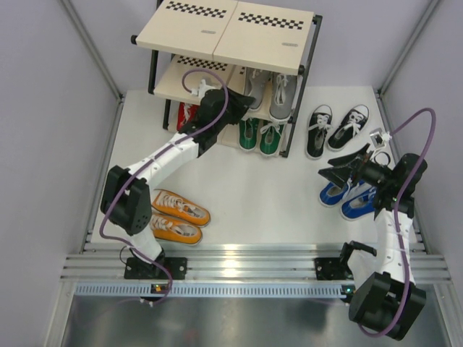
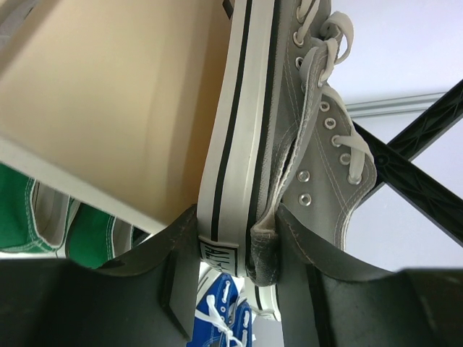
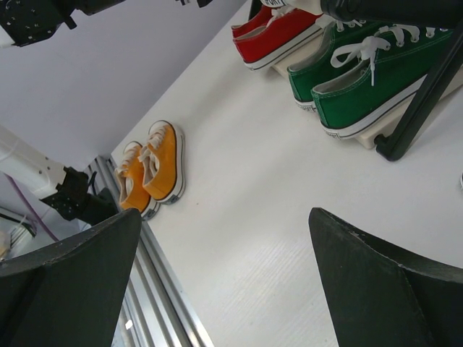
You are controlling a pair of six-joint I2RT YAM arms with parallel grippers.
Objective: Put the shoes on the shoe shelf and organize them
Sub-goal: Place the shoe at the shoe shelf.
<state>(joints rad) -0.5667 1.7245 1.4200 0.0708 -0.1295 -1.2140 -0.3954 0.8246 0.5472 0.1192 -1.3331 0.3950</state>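
The shoe shelf [image 1: 217,29] stands at the back. My left gripper [image 1: 241,101] reaches into its middle tier and is shut on the heel of the left grey shoe [image 1: 255,85]. In the left wrist view the fingers [image 2: 181,249] clamp the sole and heel of this grey shoe [image 2: 318,123] beside the beige panel [image 2: 108,94]. The second grey shoe [image 1: 283,94] sits next to it. Red shoes [image 1: 187,114] and green shoes [image 1: 260,136] sit on the bottom tier. My right gripper [image 1: 330,173] is open and empty above the table, just left of the blue shoes [image 1: 351,196].
Black shoes [image 1: 333,129] stand on the table right of the shelf. Orange shoes [image 1: 177,215] lie near the left arm's base and show in the right wrist view [image 3: 155,163]. The right wrist view also shows the green shoes [image 3: 369,72], red shoes [image 3: 278,36] and a black shelf leg [image 3: 423,101].
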